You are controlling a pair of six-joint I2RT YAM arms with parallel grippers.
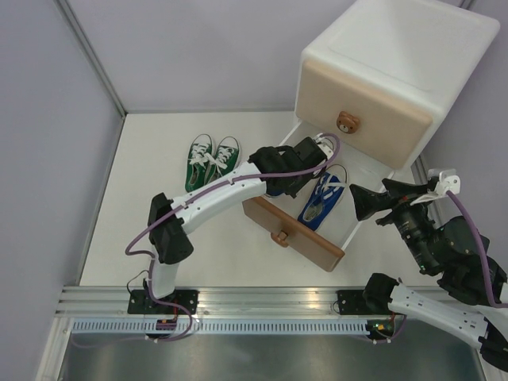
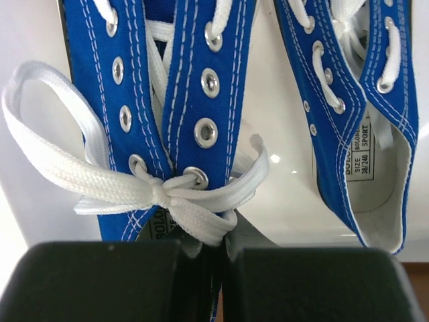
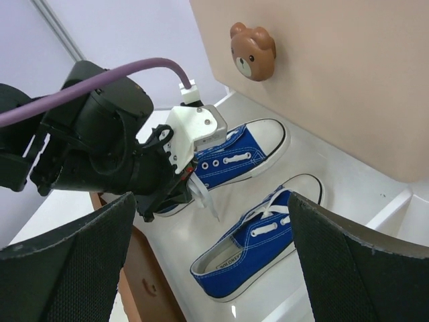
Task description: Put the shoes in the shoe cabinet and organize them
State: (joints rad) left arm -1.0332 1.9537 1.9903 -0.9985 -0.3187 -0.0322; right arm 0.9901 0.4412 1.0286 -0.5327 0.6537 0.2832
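Left wrist view: the left gripper (image 2: 216,268) is clamped shut on the rear of one blue sneaker (image 2: 194,80), toe ahead, apparently to align it with the second blue sneaker (image 2: 348,100) just right, inside the lower drawer (image 2: 285,181). The right gripper (image 3: 211,228) gapes empty, standing clear.

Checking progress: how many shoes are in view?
4. Two green shoes side by side on the table, left of the cabinet; two blue shoes in the open lower drawer, one gripped by the left pincer.
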